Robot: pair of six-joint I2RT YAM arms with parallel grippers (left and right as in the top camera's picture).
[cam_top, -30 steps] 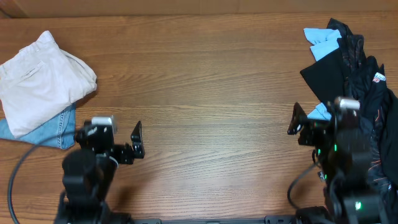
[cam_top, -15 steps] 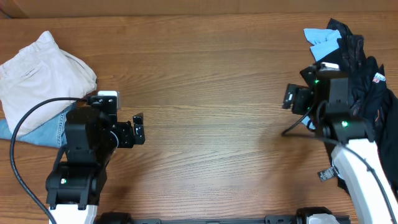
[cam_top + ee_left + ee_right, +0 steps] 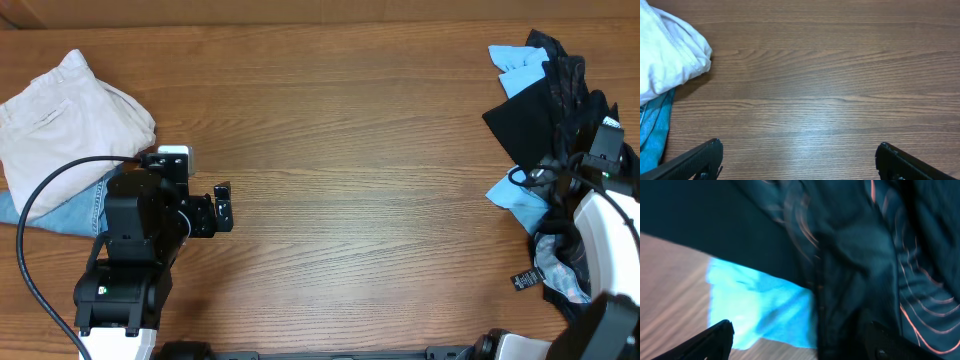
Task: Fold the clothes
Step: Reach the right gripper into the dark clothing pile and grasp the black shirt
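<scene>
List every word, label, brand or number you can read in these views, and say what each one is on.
No text can be read in any view.
Small black tag with white marks, at the edge of the clothes: too small to read.
Thin orange lines on the jersey: a pattern, not lettering, and blurred in the right wrist view.

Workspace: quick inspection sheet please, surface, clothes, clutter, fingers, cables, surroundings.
Surface: wooden table, bare across the middle.
Job's things: clothes heaped unfolded at the right edge, black jersey with orange lines over a light-blue garment.
Clutter: folded white garment on blue denim, far left.
Grippers: left fingers open over bare wood; right fingers open, close over the heap.
Cables: black cable loops from the left arm over the folded garments.
Surroundings: nothing seen.
</scene>
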